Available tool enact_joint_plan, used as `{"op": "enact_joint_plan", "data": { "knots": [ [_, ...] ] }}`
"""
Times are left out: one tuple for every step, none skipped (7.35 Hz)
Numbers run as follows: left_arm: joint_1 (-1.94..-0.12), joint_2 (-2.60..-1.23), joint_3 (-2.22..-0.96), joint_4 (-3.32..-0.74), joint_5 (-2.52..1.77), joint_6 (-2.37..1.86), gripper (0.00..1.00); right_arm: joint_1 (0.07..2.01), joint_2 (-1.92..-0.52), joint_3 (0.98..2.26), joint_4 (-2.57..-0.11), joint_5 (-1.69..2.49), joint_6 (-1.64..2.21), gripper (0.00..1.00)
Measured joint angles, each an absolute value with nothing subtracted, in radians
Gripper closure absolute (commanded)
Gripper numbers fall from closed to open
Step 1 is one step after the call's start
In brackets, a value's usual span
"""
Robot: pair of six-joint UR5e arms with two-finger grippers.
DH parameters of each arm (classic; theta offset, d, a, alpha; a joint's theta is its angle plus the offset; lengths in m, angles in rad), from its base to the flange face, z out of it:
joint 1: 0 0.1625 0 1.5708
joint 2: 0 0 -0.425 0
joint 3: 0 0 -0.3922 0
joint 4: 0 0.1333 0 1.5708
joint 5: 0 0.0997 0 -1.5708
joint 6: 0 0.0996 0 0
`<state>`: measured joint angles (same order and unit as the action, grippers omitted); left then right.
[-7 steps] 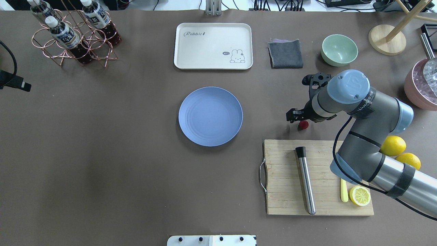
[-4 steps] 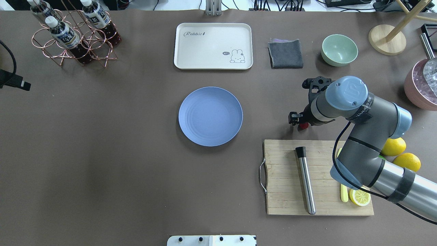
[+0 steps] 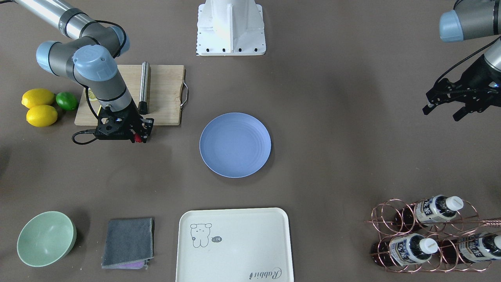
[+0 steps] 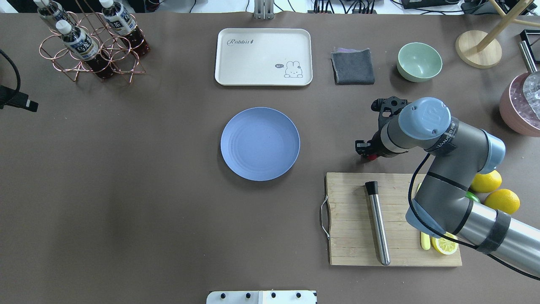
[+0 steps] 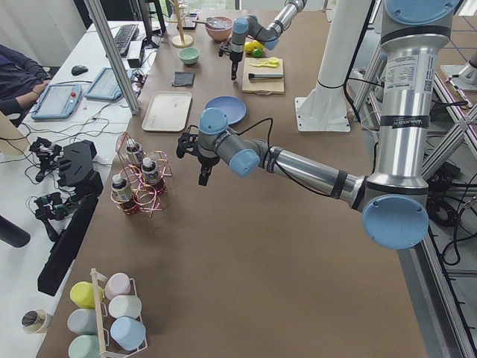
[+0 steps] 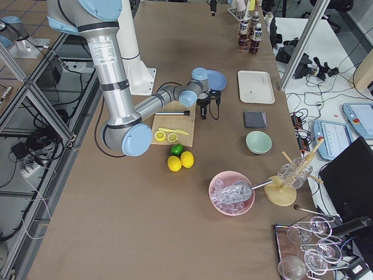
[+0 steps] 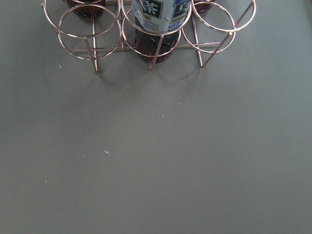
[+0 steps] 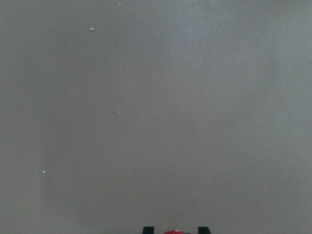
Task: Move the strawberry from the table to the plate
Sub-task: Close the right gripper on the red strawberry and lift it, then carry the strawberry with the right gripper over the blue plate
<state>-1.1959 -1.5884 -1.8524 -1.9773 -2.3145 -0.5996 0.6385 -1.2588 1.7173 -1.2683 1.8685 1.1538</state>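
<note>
The strawberry (image 4: 371,157) is a tiny red berry on the table (image 4: 126,190), just beyond the far edge of the cutting board. My right gripper (image 4: 368,151) is lowered over it. In the right wrist view, two black fingertips (image 8: 148,229) flank the strawberry (image 8: 174,232), and the gripper is closed on it. In the front-facing view the strawberry (image 3: 137,138) shows red under the right gripper (image 3: 137,135). The blue plate (image 4: 260,144) lies bare at the table's middle, well to the berry's left. My left gripper (image 3: 444,111) hangs open near the bottle rack.
A wooden cutting board (image 4: 354,219) holds a metal muddler (image 4: 378,223) and a lemon half (image 4: 445,245). Two lemons (image 4: 487,180) and a lime (image 4: 472,196) lie beside it. At the back are a cream tray (image 4: 263,57), a grey cloth (image 4: 353,66), a green bowl (image 4: 419,61) and a bottle rack (image 4: 90,42).
My right gripper has closed on the strawberry, and the wrist has shifted slightly left and toward the board. The berry now shows less from above. The left arm has not moved.
</note>
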Motion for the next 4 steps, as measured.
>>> {"op": "enact_joint_plan", "data": {
  "knots": [
    [-1.198, -1.587, -1.852, -1.977, -2.315, -0.599, 0.02, 0.639, -1.233, 1.733, -1.299, 1.871, 1.158, 1.0],
    [-1.206, -1.586, -1.849, -1.974, -2.316, -0.596, 0.02, 0.638, -1.179, 1.739, -1.354, 1.872, 1.176, 1.0],
    [-1.225, -1.577, -1.842, -1.971, -2.316, -0.578, 0.02, 0.635, -1.118, 1.737, -1.411, 1.872, 1.209, 1.0],
    [-1.258, -1.561, -1.827, -1.96, -2.319, -0.523, 0.02, 0.627, -1.066, 1.729, -1.448, 1.871, 1.239, 1.0]
  ]
}}
